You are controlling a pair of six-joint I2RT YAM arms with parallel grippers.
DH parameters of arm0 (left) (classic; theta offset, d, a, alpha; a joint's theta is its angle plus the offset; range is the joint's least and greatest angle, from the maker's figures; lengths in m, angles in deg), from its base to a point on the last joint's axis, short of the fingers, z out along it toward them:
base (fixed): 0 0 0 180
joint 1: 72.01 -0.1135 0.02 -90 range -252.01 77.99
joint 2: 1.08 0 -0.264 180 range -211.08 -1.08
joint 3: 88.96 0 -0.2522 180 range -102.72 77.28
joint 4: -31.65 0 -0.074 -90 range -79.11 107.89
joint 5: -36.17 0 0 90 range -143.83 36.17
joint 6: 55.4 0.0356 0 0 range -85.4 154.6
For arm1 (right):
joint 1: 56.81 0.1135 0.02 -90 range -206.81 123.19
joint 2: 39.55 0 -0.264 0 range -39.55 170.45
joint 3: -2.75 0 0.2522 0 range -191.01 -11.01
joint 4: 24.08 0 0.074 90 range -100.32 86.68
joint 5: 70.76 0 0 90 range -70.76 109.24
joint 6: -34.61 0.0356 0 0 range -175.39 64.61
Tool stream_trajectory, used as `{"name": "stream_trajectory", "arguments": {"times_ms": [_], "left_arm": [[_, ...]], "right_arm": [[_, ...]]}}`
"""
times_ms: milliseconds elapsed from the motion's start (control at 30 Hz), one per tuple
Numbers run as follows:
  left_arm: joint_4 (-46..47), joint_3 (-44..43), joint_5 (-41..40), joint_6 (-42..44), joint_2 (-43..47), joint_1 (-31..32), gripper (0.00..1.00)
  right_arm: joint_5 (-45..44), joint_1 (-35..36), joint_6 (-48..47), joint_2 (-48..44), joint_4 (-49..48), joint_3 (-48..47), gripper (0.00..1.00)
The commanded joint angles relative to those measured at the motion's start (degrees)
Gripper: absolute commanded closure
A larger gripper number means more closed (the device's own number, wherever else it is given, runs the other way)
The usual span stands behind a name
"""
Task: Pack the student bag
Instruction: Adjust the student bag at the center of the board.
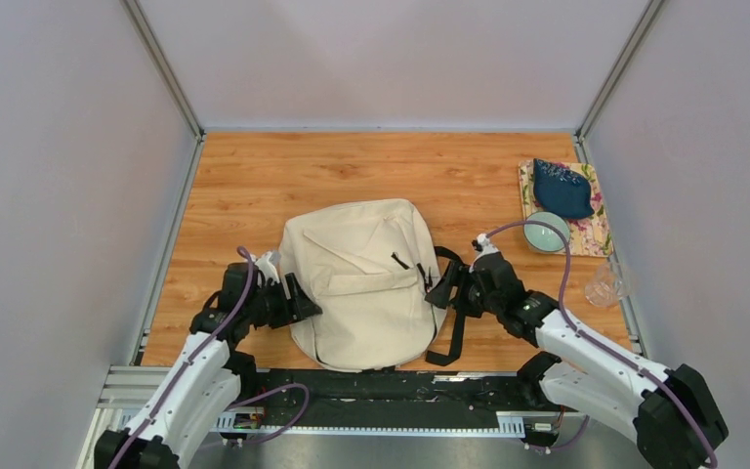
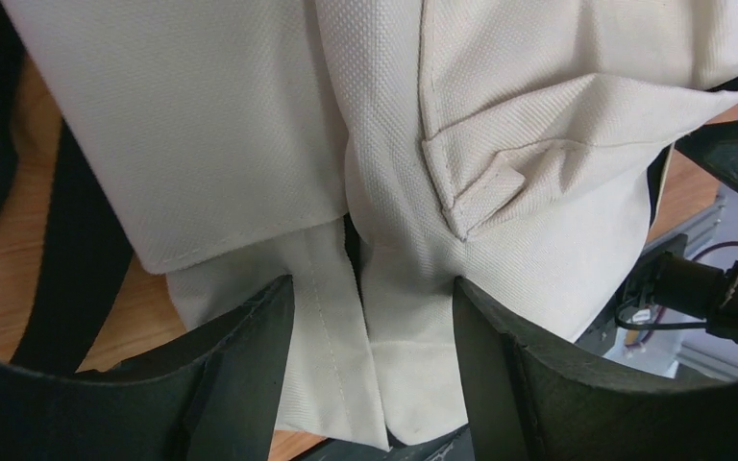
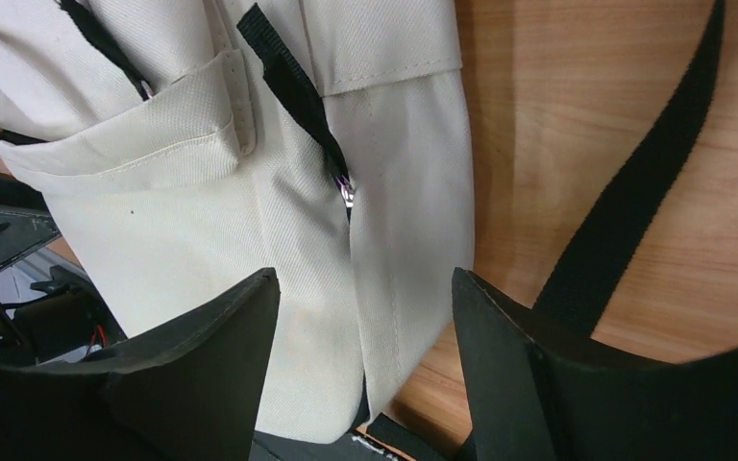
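The cream bag (image 1: 361,283) lies flat on the wooden bench (image 1: 254,186) at the lower middle of the overhead frame, just above the arm bases. A black strap (image 1: 457,332) trails off its right side.

The left hand (image 1: 301,298) sits against the bag's left edge. In its wrist view the fingers (image 2: 250,365) stand wide apart, a fold of cream cloth fills the space between them, and they are not pinched onto it. The right hand (image 1: 442,290) sits at the bag's right edge, also spread wide. Its wrist view shows the bag's side seam between the fingers (image 3: 504,365), with the strap lying on the wood at the right of the frame.

At the upper right of the overhead frame a patterned mat (image 1: 598,233) carries a dark blue pouch (image 1: 562,189). A teal bowl (image 1: 547,233) rests at its lower left corner, and a clear cup (image 1: 605,285) stands below it at the bench's right edge.
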Motion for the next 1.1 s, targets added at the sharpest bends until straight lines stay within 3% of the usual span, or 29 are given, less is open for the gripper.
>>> {"name": "stream_trajectory", "arguments": {"times_ms": [0, 133, 333, 567, 733, 767, 800, 1067], "left_arm": [[13.35, 2.47, 9.05, -5.22, -5.46, -0.26, 0.31], [20.74, -0.16, 11.35, -5.67, -14.85, -0.26, 0.32], [23.48, -10.96, 14.69, -4.09, -27.42, -0.17, 0.34], [23.40, -15.97, 12.15, -1.63, -31.83, -0.17, 0.34], [17.96, -22.05, 11.36, 1.80, -35.54, -0.17, 0.32], [17.25, -22.23, 10.40, 2.24, -35.19, -0.25, 0.30], [16.54, -22.23, 8.91, 2.59, -34.66, -0.26, 0.22], [5.82, -20.30, -3.92, 4.80, -22.72, -0.26, 0.21]], "right_arm": [[5.72, 0.10, 2.75, 6.50, -7.77, 0.00, 0.30], [7.49, 0.18, 2.58, 14.24, -11.04, -2.54, 0.31], [4.33, -0.17, -2.07, 23.82, -9.03, -13.60, 0.30], [7.48, -4.82, -5.15, 31.12, -6.38, -23.37, 0.30], [6.61, -5.09, -7.26, 28.15, -4.37, -23.91, 0.30], [6.08, -5.09, -7.87, 25.70, -3.93, -23.56, 0.30], [5.82, -5.09, -8.31, 24.46, -2.97, -22.77, 0.30], [-3.94, -5.44, -9.99, 10.31, 4.51, -15.39, 0.27]]}}
